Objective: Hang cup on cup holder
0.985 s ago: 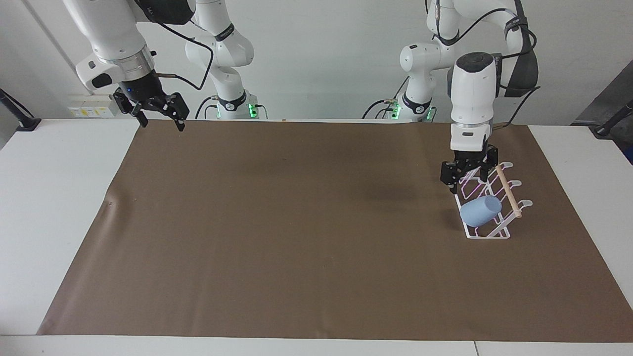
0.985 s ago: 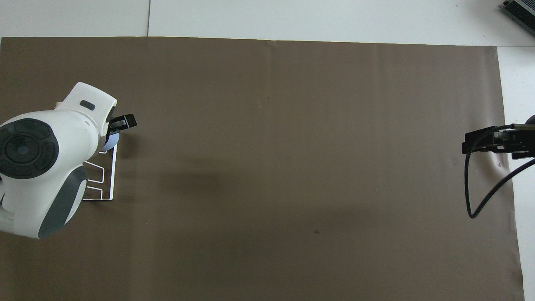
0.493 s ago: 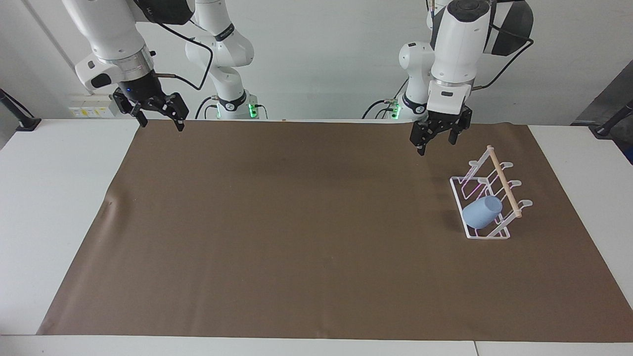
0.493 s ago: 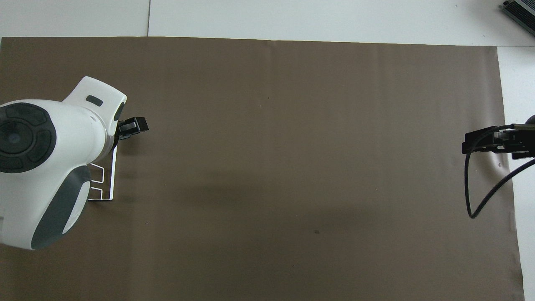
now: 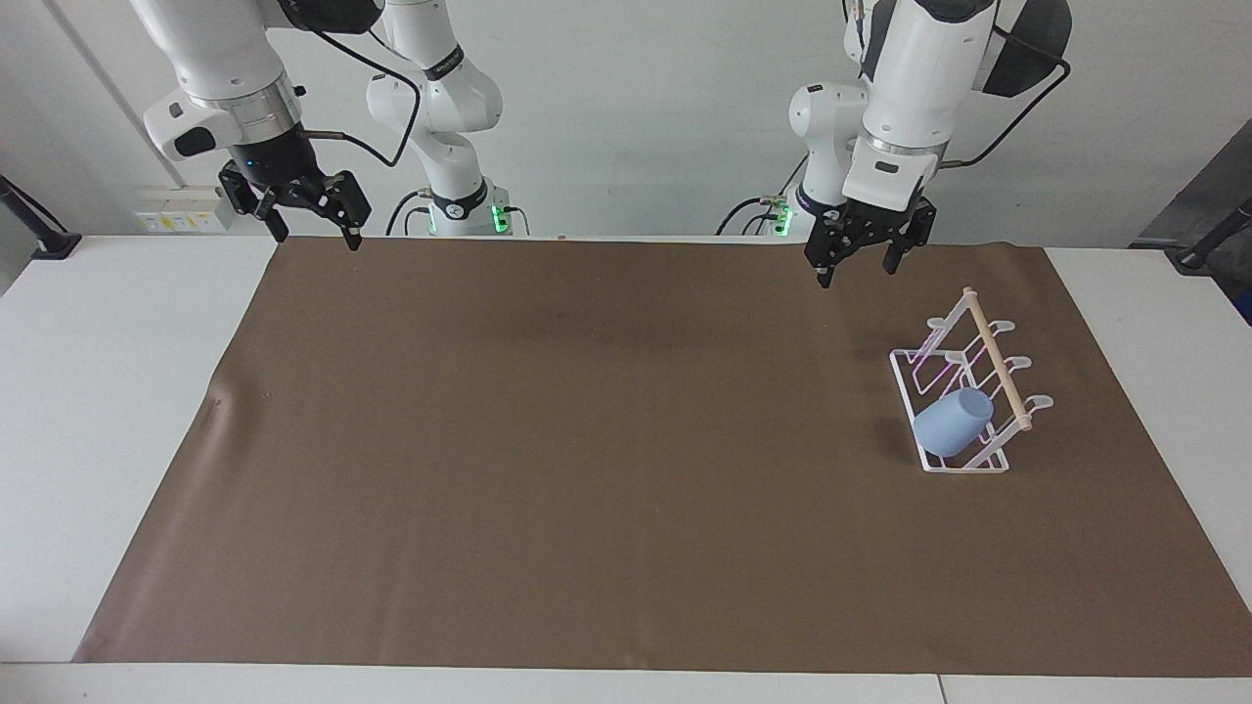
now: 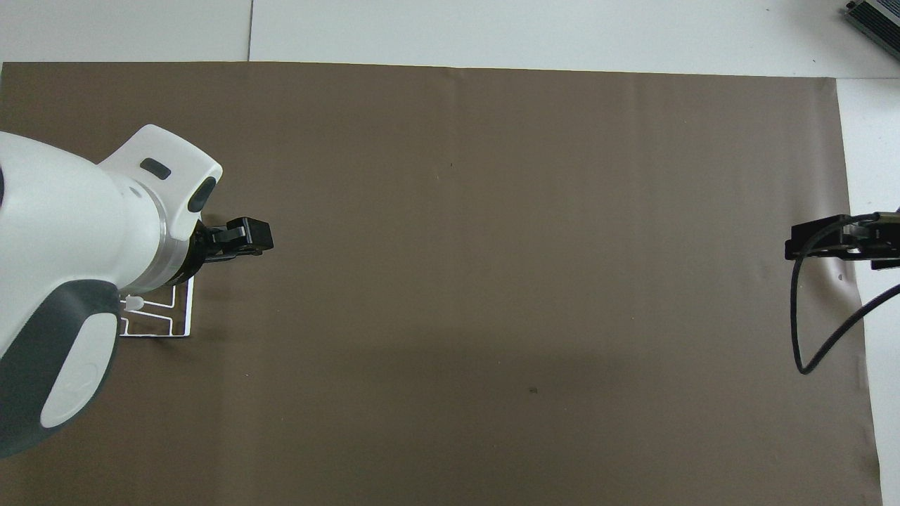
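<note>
The light-blue cup [image 5: 947,422] hangs tilted on a prong of the white cup holder [image 5: 963,467], at the holder's end farthest from the robots, with its mouth toward the wooden dowel [image 5: 993,357]. My left gripper [image 5: 856,271] is open and holds nothing. It hangs in the air over the brown mat, well apart from the holder. In the overhead view the left gripper [image 6: 246,239] and its arm hide the cup, and only a corner of the cup holder [image 6: 184,320] shows. My right gripper [image 5: 315,238] waits open over the mat's corner at its own end, also seen as the right gripper [image 6: 837,242] from overhead.
A brown mat [image 5: 587,469] covers most of the white table [image 5: 98,411]. A black cable [image 6: 808,337] loops down from the right gripper. The holder stands near the left arm's end of the mat.
My left gripper rose from just over the cup holder and drew back toward the robots, leaving the cup on the prong. The right gripper lifted slightly.
</note>
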